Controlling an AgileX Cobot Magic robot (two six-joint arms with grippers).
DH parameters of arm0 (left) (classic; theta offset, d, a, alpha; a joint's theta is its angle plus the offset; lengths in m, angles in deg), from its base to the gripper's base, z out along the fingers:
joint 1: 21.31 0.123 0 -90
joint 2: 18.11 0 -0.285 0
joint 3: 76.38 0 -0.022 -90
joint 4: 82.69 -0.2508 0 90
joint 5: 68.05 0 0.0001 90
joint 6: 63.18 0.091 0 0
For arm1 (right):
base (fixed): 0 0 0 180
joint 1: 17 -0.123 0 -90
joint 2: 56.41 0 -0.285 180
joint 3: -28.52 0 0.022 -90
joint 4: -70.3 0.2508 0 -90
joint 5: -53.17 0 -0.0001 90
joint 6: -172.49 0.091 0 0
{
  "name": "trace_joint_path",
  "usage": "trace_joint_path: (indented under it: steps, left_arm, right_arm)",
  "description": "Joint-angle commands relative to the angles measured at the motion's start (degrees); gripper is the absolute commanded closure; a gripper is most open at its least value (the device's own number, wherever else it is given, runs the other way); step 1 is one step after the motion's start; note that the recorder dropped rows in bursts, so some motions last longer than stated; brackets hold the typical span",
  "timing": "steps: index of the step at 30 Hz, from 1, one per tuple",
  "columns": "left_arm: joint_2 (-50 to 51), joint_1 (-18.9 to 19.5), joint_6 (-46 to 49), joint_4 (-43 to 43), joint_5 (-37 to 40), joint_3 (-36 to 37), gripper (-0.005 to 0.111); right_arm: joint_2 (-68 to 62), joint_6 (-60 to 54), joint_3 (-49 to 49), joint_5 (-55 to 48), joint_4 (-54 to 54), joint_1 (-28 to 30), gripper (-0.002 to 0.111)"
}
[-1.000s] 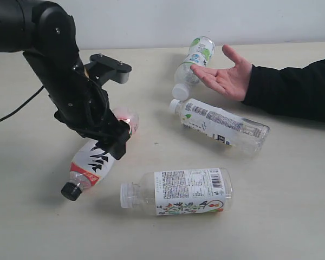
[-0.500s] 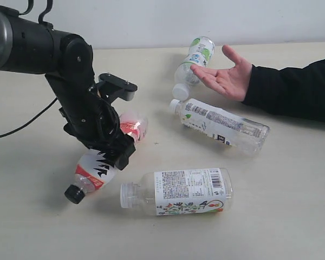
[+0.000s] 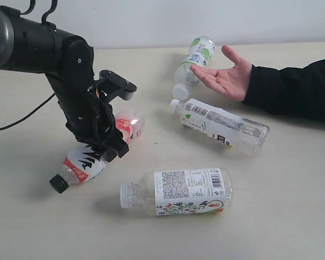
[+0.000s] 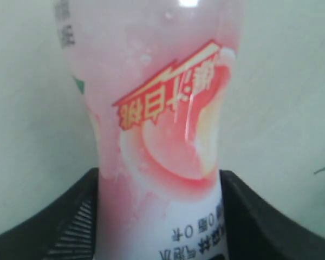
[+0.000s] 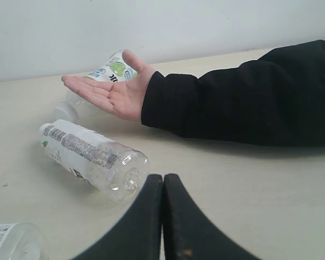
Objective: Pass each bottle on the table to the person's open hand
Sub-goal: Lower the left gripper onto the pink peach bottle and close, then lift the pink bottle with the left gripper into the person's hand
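Gripping the red-and-white bottle (image 3: 86, 161) across its body with the left end effector (image 3: 119, 122), a dark finger flush against each side of the label in the left wrist view. Holding it tilted at the left of the desk (image 3: 292, 216), black cap low and clear base high. Cannot tell cap contact with the surface from these views. Holding the right end effector (image 5: 163, 216) pressed shut on nothing, well above the desk and facing the person's open hand (image 3: 225, 78).

Judging the step as the pick-up of the first of four bottles, with none delivered yet. Leaving the green-white bottle (image 3: 196, 59) just behind the palm, the barcode bottle (image 3: 222, 124) just in front of it and the floral bottle (image 3: 187, 192) nearest the camera, all on their sides.

Calls next for a lift clear of the desk, then a carry to the right, above the barcode bottle, toward the waiting palm, well apart from the present grip. Needs a firm hold against swivelling of the slick round body between the fingers. Needs release only after settling the bottle into the palm, not above it.
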Motion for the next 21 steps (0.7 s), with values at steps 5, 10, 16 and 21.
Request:
trace_joint_path:
  steps: [5, 10, 16, 21]
  left_arm:
    - [-2.1, -0.1, -6.2, -0.3, 5.9, -11.6, 0.107]
    - [-2.4, -0.4, -6.4, 8.6, 5.1, -20.3, 0.107]
    - [-2.0, -1.1, -2.2, 31.5, -7.7, -25.3, 0.107]
    - [1.7, -5.0, -7.3, 33.1, -19.9, -25.7, 0.107]
  right_arm:
    - [0.1, 0.0, 0.3, 0.7, 0.2, 0.0, 0.108]
    - [0.1, 0.0, 0.3, 0.7, 0.2, 0.0, 0.108]
    - [0.1, 0.0, 0.3, 0.7, 0.2, 0.0, 0.108]
    - [0.1, 0.0, 0.3, 0.7, 0.2, 0.0, 0.108]
